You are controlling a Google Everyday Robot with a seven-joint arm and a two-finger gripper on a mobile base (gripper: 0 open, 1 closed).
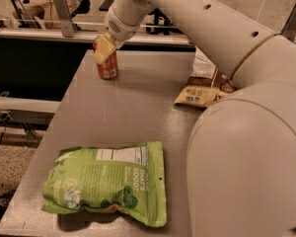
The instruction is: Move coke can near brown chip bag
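a: three things are sitting on the grey metal table. at the near left, a large light-green crinkled plastic snack bag is lying flat, out of the job's way.
b: and the small red-orange aluminium coke can?
a: it is standing upright near the table's far left corner. the pale robot gripper is reaching down over its upper part, probably because that is the easy way to take it. i cannot tell whether the gripper is clenching or released.
b: where is the can needing to go?
a: rightward, i am guessing. the crinkled brown-and-white chip bag with its yellow band is lying well apart at the right side, partly hiding behind the white arm.
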